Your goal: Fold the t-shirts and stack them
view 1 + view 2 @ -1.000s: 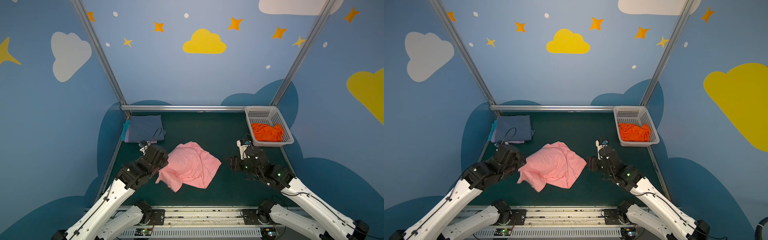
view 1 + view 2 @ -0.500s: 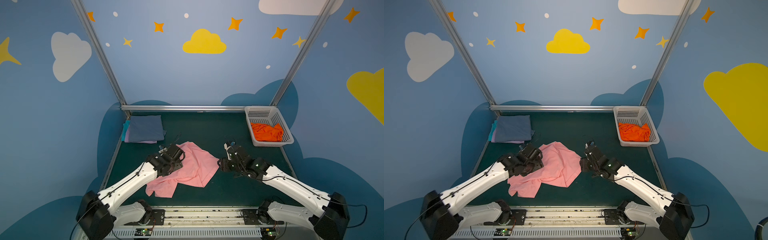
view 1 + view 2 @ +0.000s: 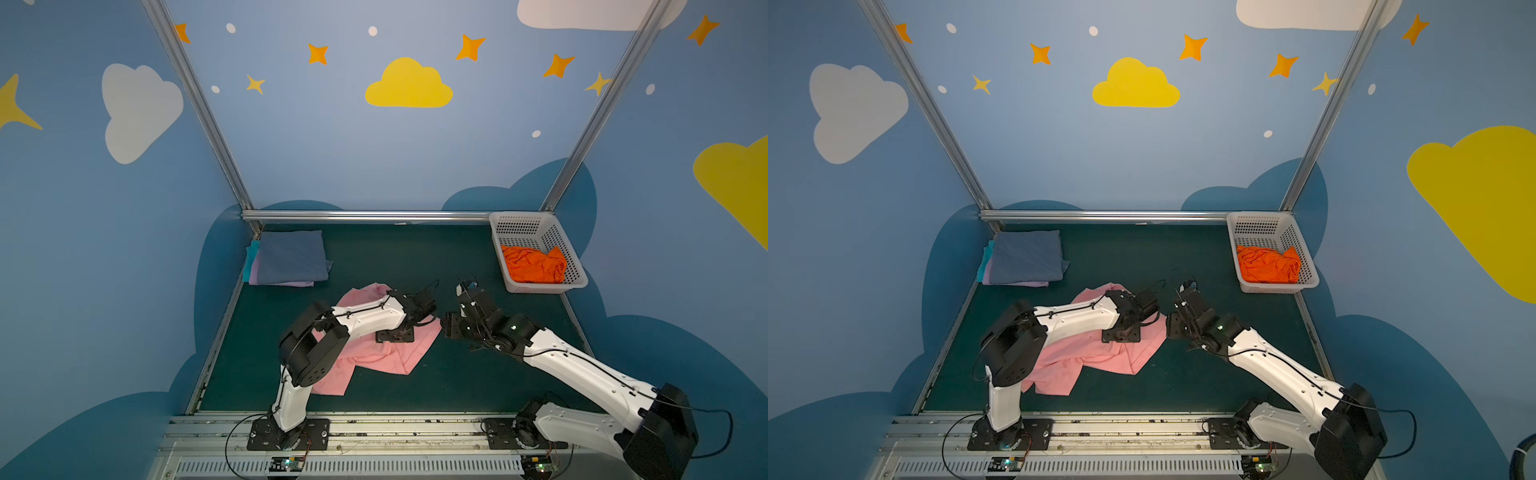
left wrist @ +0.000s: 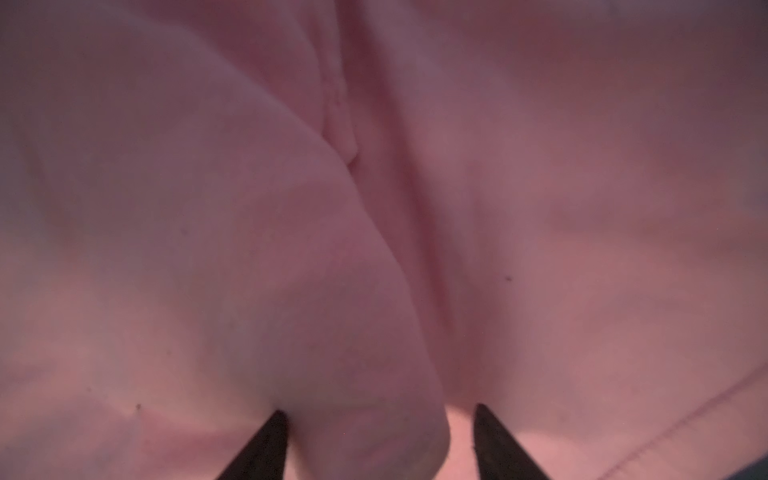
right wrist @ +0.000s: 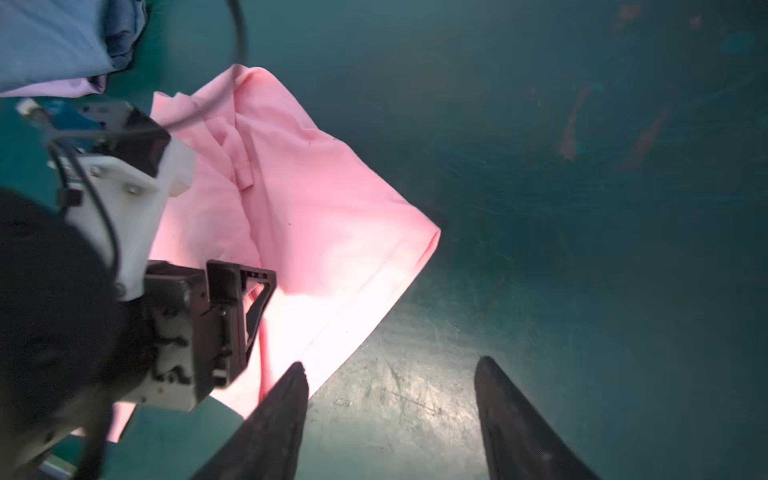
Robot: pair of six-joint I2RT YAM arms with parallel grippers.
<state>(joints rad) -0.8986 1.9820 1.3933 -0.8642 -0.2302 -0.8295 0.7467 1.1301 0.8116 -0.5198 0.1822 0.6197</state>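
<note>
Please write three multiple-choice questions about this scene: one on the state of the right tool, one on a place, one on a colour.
1. How is the right tool?
A) open, over the mat at the pink t-shirt's edge
B) shut on the pink t-shirt
C) shut, holding nothing

2. Where does the orange t-shirt lie?
A) on the mat
B) in the right tool
C) in the white basket

3. Which colour tops the folded stack?
A) teal
B) slate-blue
C) lavender

Key: 1 A, its fingers stand apart with bare mat between; 2 C, perforated walls surround it; 3 B, lavender and teal edges peek out beneath.
</note>
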